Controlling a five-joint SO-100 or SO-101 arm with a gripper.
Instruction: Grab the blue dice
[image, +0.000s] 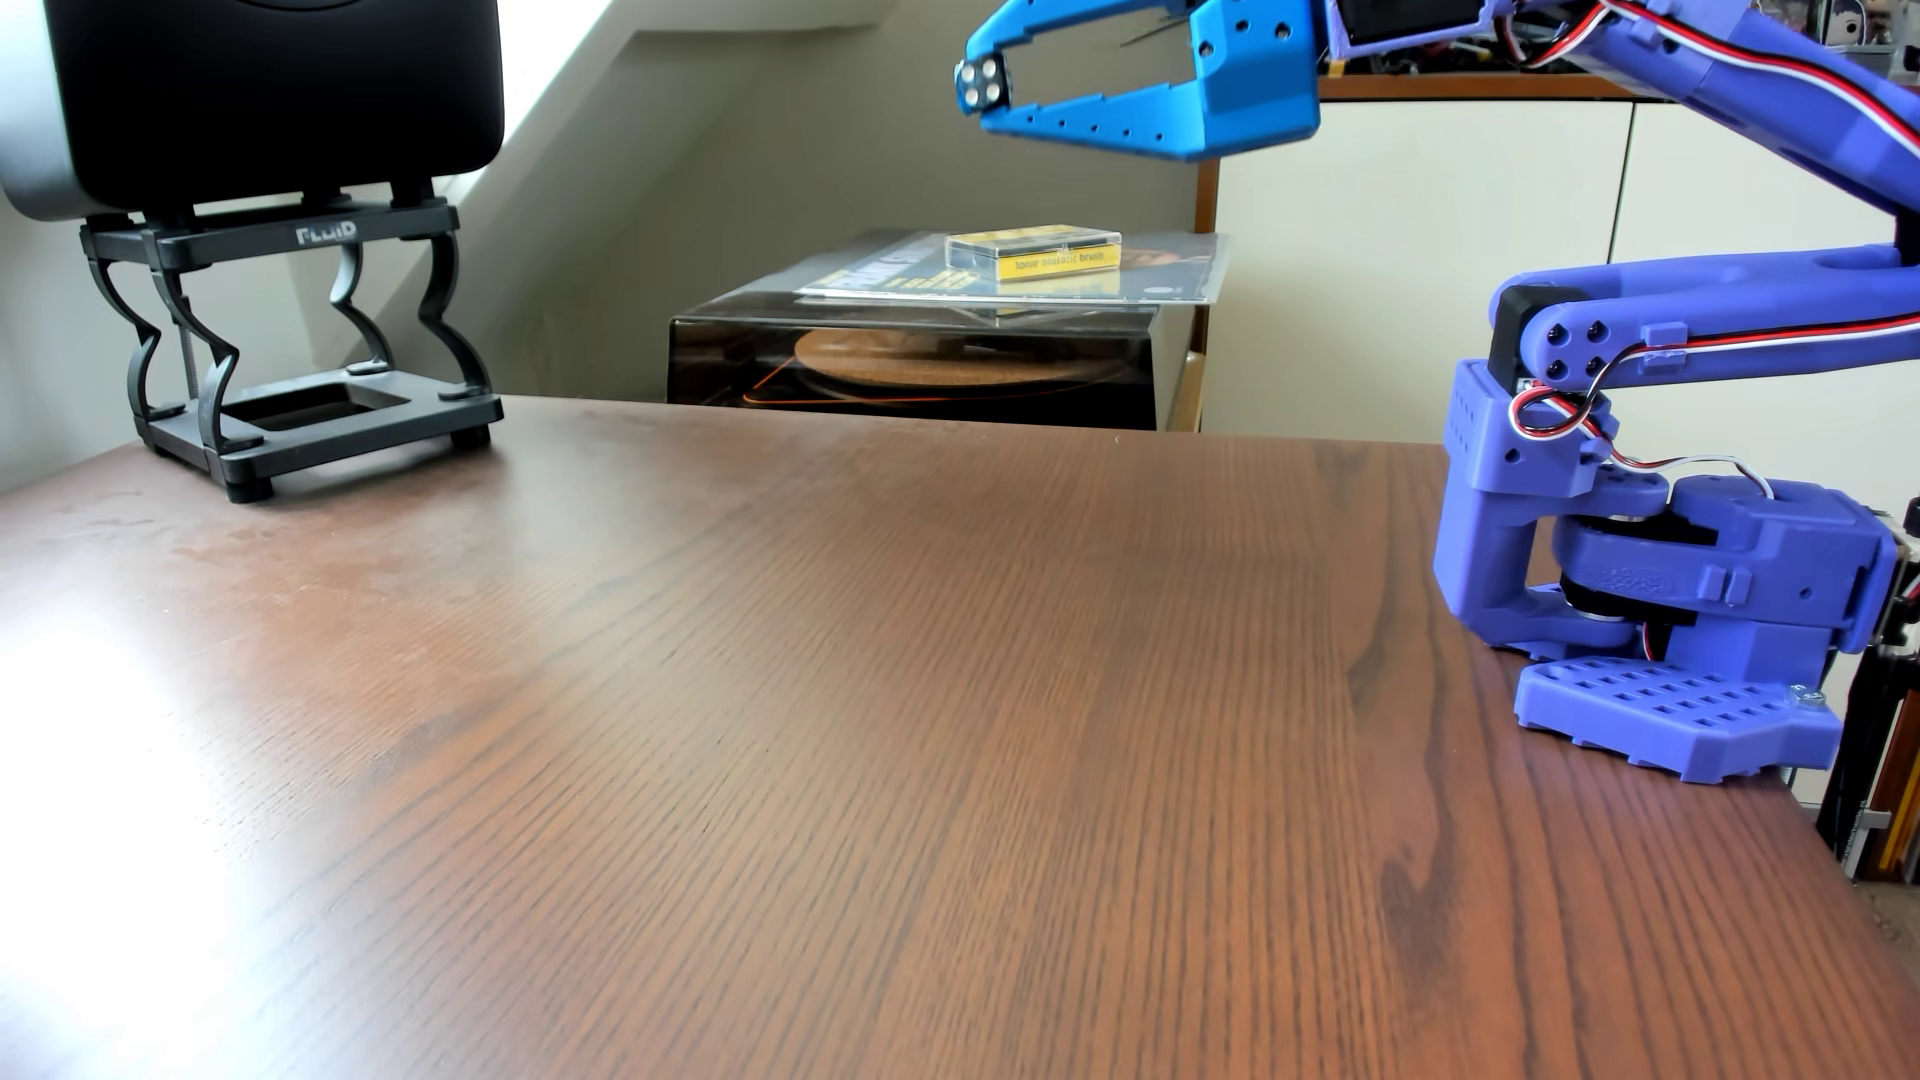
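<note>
Hand (982, 85) is up top centre, high above the bench (831, 727), clenched on the blue dice (983, 83). Die sits right at the fingertips, pinched between upper and lower finger, well clear of the wood. It reads near-black, rounded corners, glossy, white pips on the faces toward the camera. Narrower than either finger.

Fingers are bright blue printed plastic, long tapered wedges with rows of small round holes along the sides. Layer lines faintly visible. They converge from a boxy palm block toward the die, leaving a triangular gap behind it.

Arm (1766, 93) is a more violet-blue print, running off the right edge, with red/white/black servo wires along it. Lower link folds back over the base (1683, 623) at the bench's right edge. Base has a grid-perforated foot plate and a black servo body showing between the shells.

Bench top is dark reddish-brown wood veneer, strong open grain, a few dark knots toward the right. Semi-matte, with a blown-out window glare on the left side.

Far left corner: a black speaker (270, 93), matte face, rounded edges, on a black plastic stand (301, 353) with wavy S-shaped legs and a rectangular cut-out in its base plate.

Behind the bench: a turntable (914, 363) under a smoked clear dust cover, cork-coloured mat on the platter. A record sleeve in plastic lies on the cover, with a small clear yellow-labelled box (1034, 252) on top of it.
</note>
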